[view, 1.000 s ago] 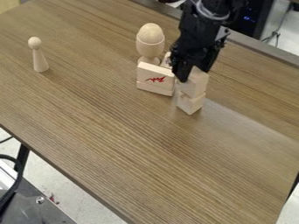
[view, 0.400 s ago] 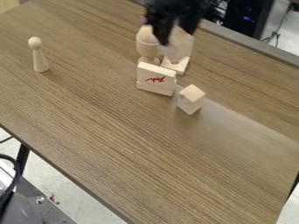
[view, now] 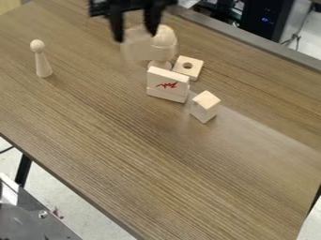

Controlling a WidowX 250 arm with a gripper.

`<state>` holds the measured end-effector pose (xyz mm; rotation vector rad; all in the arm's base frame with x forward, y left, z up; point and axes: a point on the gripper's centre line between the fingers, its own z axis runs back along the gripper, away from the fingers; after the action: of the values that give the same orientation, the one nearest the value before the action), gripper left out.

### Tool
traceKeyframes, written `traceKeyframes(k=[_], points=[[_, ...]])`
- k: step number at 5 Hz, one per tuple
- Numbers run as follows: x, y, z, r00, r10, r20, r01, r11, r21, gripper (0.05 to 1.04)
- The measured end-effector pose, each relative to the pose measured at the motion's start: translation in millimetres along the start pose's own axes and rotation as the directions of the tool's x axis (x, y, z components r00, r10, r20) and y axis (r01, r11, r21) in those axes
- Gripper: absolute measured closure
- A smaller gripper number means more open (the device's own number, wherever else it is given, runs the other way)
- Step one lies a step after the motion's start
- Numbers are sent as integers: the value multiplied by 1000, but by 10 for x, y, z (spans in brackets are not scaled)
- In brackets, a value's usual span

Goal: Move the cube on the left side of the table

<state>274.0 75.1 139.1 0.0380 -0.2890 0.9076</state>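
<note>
- Wood-grained table (view: 94,131) is set slantwise above a pale floor, with dark equipment (view: 266,21) placed beyond its far edge.
- Cube (view: 135,47) is held aloft towards the far side, in front of part of the egg cup (view: 167,37) as seen; whether the two touch cannot be told.
- Gripper (view: 135,36) is clamped on the cube, fingers kept apart by its width; a grip from above is presumably chosen to leave the underside free for setting down.
- Height is probably needed for the cube to be carried over the cluster without a knock.
- Marked block (view: 167,85) is stood upright before the egg cup; holed tile (view: 188,67) is laid flat beside them, likely for steadiness.
- Second cube (view: 205,107) is left resting just beside the block.
- Peg (view: 42,63) is stood on the left side, well apart; room around it should be allowed when the cube is lowered.
</note>
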Motion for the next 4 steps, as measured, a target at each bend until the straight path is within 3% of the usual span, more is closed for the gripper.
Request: traceKeyframes(k=[1,2,4], points=[[142,244,-128,980,-198,17,199,979,-48,511],[242,424,-211,937,-344,56,348,933,-93,511],[383,645,-458,862,-492,119,499,866,-33,511]])
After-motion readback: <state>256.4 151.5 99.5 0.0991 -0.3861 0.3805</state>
